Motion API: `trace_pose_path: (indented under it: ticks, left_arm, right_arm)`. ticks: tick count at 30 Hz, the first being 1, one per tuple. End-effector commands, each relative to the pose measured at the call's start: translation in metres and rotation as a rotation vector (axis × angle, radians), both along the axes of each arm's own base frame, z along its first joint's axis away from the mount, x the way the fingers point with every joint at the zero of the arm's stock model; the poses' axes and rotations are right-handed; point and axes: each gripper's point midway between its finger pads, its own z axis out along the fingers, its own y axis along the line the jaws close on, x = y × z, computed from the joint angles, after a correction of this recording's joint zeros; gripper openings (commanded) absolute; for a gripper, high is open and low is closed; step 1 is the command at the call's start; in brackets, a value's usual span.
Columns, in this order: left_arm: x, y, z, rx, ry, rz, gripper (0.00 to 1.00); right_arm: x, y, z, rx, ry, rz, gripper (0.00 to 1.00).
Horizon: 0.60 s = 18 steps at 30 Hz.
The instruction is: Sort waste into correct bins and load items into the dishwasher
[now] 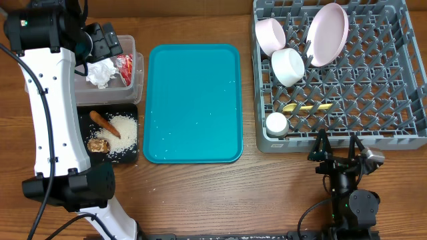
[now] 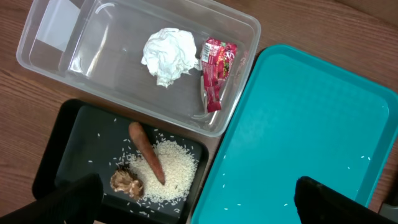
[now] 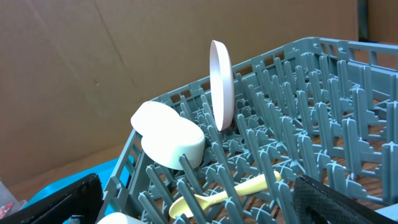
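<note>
A crumpled white napkin [image 2: 169, 55] and a red-and-white wrapper [image 2: 216, 71] lie in the clear tub [image 2: 56, 59]. In the black tray [image 2: 81, 143] are a carrot [image 2: 146, 152], white rice [image 2: 177, 171] and a crumbly lump [image 2: 126, 182]. My left gripper [image 2: 199, 202] hovers open above these bins, holding nothing. The grey dish rack [image 1: 400, 100] holds two bowls [image 1: 269, 35] [image 1: 289, 66], a plate [image 1: 327, 33], a cup [image 1: 276, 123] and a yellow spoon [image 3: 230, 190]. My right gripper [image 1: 338, 143] stands open and holding nothing just outside the rack's front edge.
A teal tray [image 1: 193, 103] lies between the bins and the rack, with a few stray rice grains on it. A little rice is scattered across the black tray. A brown cardboard wall stands behind the rack.
</note>
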Motion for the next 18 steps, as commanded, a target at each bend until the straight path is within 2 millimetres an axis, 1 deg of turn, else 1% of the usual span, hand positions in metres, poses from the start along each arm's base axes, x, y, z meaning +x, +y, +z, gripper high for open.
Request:
trace_pose_path:
  ticks: [1, 17, 18]
  left_arm:
    - [-0.0018, -0.0036, 0.0041, -0.006, -0.012, -0.002, 1.0]
    - [-0.0019, -0.0036, 0.0043, -0.006, -0.013, -0.002, 1.0]
    - [-0.0032, -0.0038, 0.0072, -0.005, -0.02, -0.002, 1.0]
  right_arm:
    - [0.0, 0.0011, -0.0012, 0.0, -0.007, 0.007, 1.0]
    - [0.0, 0.0011, -0.0013, 0.0, -0.006, 0.007, 1.0]
    - [0.0, 0.0011, -0.0013, 0.0, -0.006, 0.007, 1.0]
